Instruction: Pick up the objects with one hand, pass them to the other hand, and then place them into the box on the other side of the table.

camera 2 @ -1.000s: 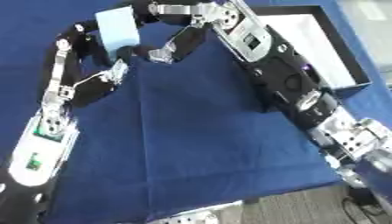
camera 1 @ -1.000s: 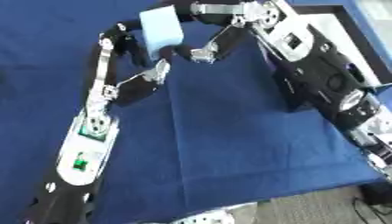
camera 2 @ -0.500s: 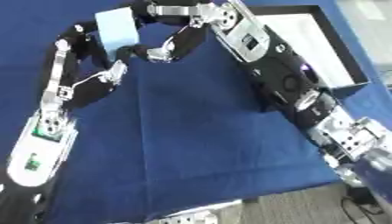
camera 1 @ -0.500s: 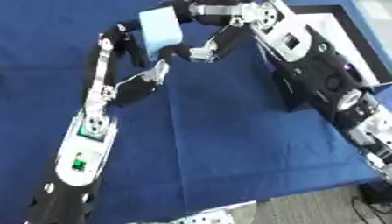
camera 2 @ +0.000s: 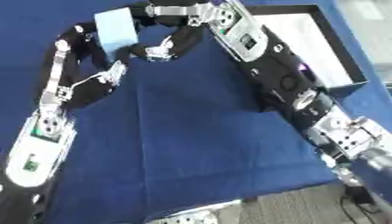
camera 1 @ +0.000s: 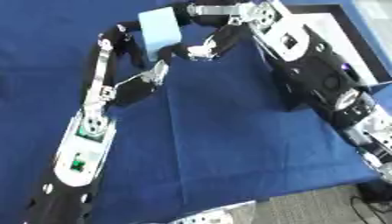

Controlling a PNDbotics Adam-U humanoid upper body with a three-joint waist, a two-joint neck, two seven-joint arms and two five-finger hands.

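Note:
A light blue block (camera 1: 159, 29) is held up above the far part of the blue table, between both hands. My left hand (camera 1: 134, 85) reaches up from the lower left. Its long fingers (camera 1: 107, 43) curl round the block's left side and its thumb (camera 1: 159, 70) rises under the bottom edge. My right hand (camera 1: 218, 41) comes in from the right. Its upper fingers (camera 1: 193, 8) lie against the block's top right corner and its lower fingers (camera 1: 191, 50) curl in at the bottom right. The box (camera 2: 306, 39), black-walled with a white inside, stands at the far right.
A blue cloth (camera 1: 229, 148) covers the table, and its near edge runs along the bottom right, with grey floor beyond. My right arm (camera 1: 321, 83) lies across the table in front of the box.

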